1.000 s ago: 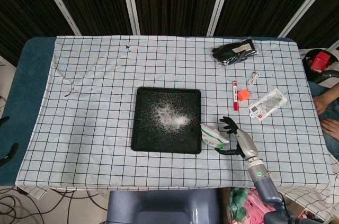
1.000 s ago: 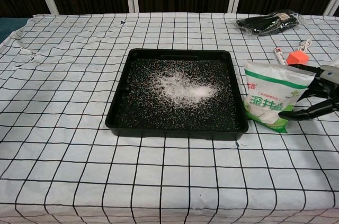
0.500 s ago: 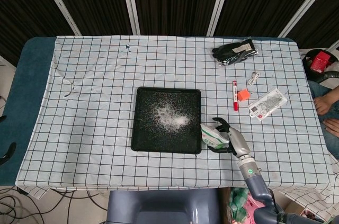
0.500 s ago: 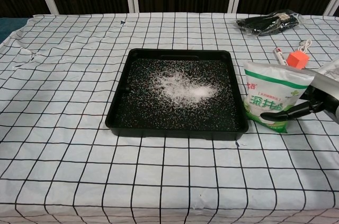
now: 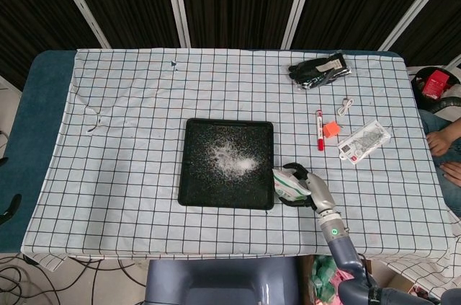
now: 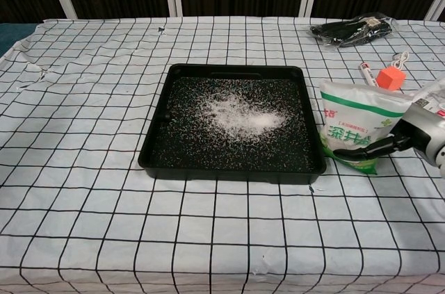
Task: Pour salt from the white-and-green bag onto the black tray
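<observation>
The white-and-green salt bag (image 6: pixel 359 124) stands upright on the desk, just right of the black tray (image 6: pixel 156 148), which already holds a scatter of salt (image 6: pixel 240 115). The right hand (image 6: pixel 417 135) wraps its fingers (image 6: pixel 365 149) around the bag's lower right side. The grip sits low, so a lift may buckle the soft bag and spill salt onto the checked cloth (image 6: pixel 83 190). The left hand is just in sight at the far left.

I log the black tray (image 6: pixel 156 149) as glossy moulded plastic, dusted with grainy white salt (image 6: pixel 240 117). The white-and-green bag (image 6: pixel 354 127) I note as smooth, shiny plastic film. Matt checked cloth (image 6: pixel 83 99) covers my surface.
</observation>
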You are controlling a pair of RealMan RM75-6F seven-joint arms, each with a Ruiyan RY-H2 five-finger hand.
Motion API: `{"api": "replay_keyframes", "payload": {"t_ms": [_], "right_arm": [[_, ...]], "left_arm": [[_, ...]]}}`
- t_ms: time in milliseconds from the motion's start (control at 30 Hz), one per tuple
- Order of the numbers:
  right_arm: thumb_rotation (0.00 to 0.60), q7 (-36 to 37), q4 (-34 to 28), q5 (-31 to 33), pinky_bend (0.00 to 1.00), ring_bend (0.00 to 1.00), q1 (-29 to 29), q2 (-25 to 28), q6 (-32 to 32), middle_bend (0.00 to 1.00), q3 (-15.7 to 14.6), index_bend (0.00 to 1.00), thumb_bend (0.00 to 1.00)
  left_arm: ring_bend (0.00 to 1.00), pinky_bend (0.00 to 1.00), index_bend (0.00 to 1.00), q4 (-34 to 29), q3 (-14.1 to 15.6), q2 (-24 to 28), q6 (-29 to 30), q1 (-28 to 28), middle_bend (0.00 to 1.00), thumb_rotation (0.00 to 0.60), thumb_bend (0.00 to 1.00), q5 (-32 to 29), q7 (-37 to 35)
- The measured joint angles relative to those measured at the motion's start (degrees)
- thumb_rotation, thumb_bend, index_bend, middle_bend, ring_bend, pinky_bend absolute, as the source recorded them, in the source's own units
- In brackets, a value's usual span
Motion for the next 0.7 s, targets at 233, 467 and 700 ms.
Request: {"api": "replay_keyframes", "payload": {"t_ms": [233, 467, 700], "right_arm": [[0.6, -0.6, 1.3, 0.1, 0.36, 0.46, 0.4, -0.9, -0.2, 0.36, 0.2, 0.41, 0.35], [0.6, -0.1, 2.4, -0.5, 0.41, 0.54, 0.9, -1.1, -0.3, 0.43, 0.4, 0.49, 0.43], [0.6, 1.6, 3.2, -1.8, 0.43, 0.56, 1.4, -0.6, 0.5, 0.45, 1.0, 0.51, 0.45]], "left_arm": [[0.02, 0.13, 0.17, -0.1, 0.0, 0.3, 0.1, 0.2, 0.09, 0.6, 0.3, 0.3, 0.2], [0.03, 0.14, 0.17, -0.1, -0.1, 0.3, 0.0, 0.3, 0.09, 0.6, 0.3, 0.2, 0.3], [0.03, 0.14, 0.17, -0.2, -0.3, 0.3, -0.1, 0.4, 0.09, 0.6, 0.3, 0.3, 0.6]]}}
